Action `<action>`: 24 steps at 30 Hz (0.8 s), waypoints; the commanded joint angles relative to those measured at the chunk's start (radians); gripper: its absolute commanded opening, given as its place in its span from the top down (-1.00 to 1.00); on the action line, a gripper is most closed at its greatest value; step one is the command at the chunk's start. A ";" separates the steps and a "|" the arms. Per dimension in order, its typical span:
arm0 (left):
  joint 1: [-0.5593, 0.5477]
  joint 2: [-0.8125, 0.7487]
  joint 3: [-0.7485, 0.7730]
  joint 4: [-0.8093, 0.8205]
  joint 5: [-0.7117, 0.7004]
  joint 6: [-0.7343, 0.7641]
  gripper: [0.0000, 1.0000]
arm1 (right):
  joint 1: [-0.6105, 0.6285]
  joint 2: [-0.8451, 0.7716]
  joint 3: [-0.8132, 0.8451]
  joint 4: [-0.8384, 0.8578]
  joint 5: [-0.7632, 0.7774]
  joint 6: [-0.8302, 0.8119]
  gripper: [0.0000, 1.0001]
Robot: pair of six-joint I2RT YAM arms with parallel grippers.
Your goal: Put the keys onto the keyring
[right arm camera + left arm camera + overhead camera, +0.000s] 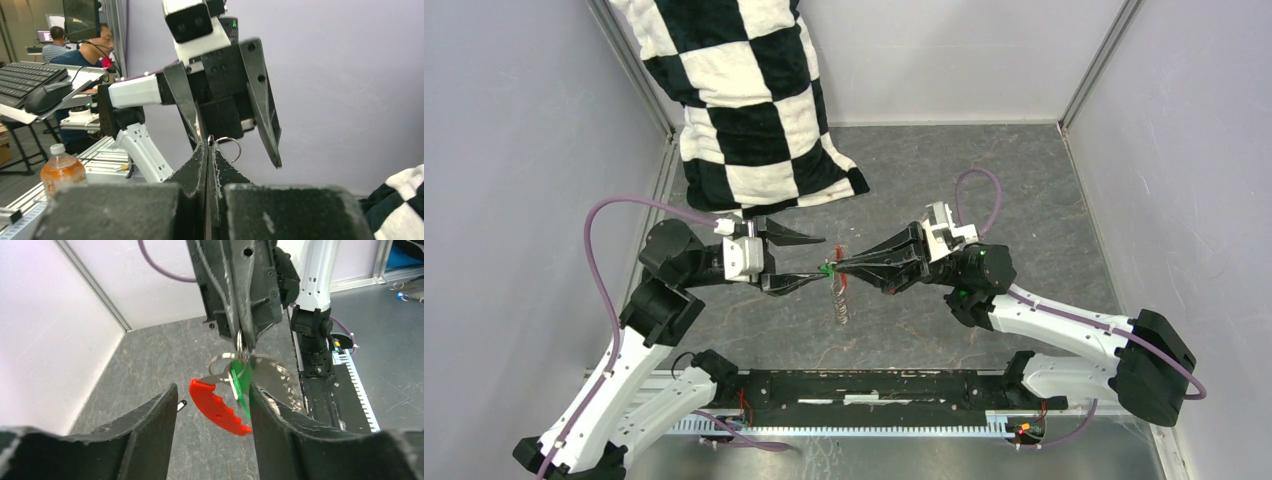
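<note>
The right gripper (pixel 837 265) is pinched together on the keyring (pixel 222 361), holding it in mid-air above the table (pixel 1024 200) with its red plastic piece (pixel 218 407) hanging down. The left gripper (pixel 820 257) has its jaws apart, straddling that bunch without clamping anything. The green-tagged key (pixel 242 385) seems already threaded on the ring, though the overlap makes this uncertain. The black-tagged key seems to lie on the table, so it at least is probably still to be added.

From either end of the black base rail (pixel 874 385) I see my left arm (pixel 594 400) and right arm (pixel 1064 320): white shells, black joints, purple cables (pixel 592 250). The left gripper (pixel 822 256) is black and taper-fingered.
</note>
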 commanded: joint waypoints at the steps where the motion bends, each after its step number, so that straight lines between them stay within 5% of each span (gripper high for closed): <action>1: -0.003 0.007 0.065 -0.045 0.079 0.088 -0.13 | -0.001 -0.009 0.033 -0.031 -0.044 0.034 1.00; 8: -0.003 0.029 0.076 -0.106 0.132 0.129 0.44 | -0.005 -0.016 0.054 -0.082 -0.057 0.022 1.00; 17: -0.003 0.018 0.069 -0.198 0.114 0.164 -0.09 | -0.015 -0.013 0.068 -0.094 -0.078 0.031 1.00; 24: -0.003 0.005 0.057 -0.198 0.088 0.169 -0.09 | -0.020 -0.019 0.066 -0.105 -0.074 0.031 1.00</action>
